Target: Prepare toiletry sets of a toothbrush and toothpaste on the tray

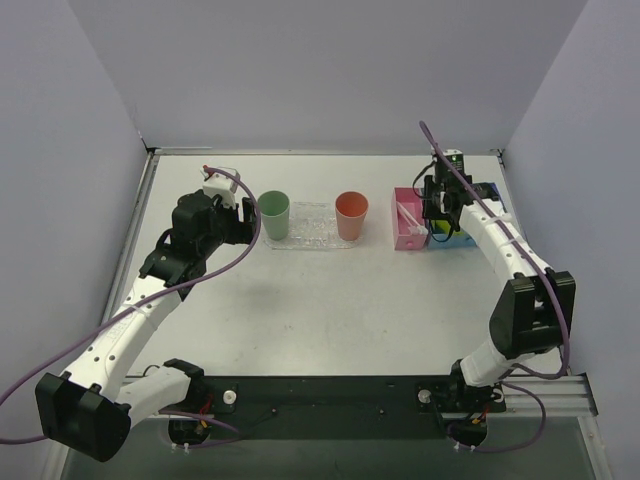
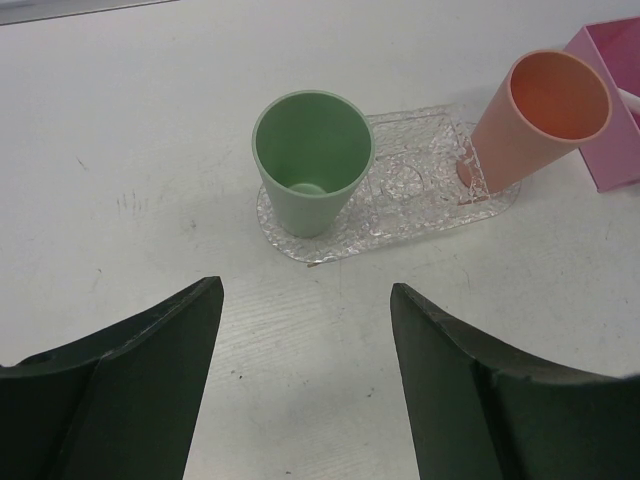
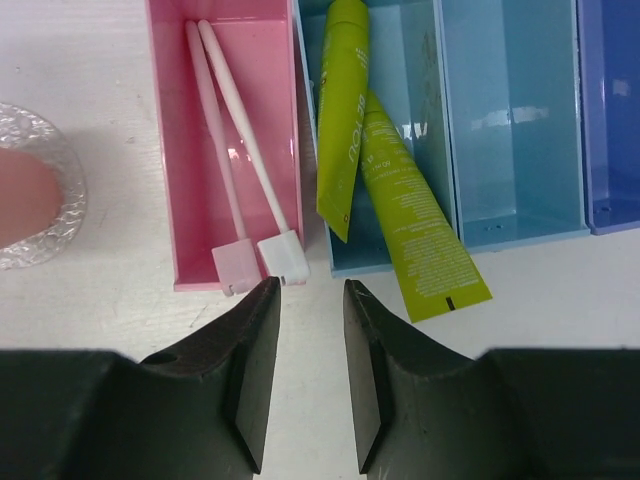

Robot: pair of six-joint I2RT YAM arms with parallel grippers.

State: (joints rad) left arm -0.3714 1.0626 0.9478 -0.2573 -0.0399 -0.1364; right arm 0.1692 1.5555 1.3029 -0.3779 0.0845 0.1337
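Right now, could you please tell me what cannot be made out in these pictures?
Right wrist view: the left edge cuts off the salmon cup and tray; the top edge cuts the end of one tube.
Left wrist view: the right edge cuts the pink bin; only a toothbrush tip shows.
Top view: the right gripper and its arm cover most of the blue bins, hiding their contents.

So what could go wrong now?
The two toothbrushes lie side by side in the pink bin, so the right gripper might pinch both. The green tubes overlap, so lifting one could drag the other. The cups on the tray could tip if bumped.
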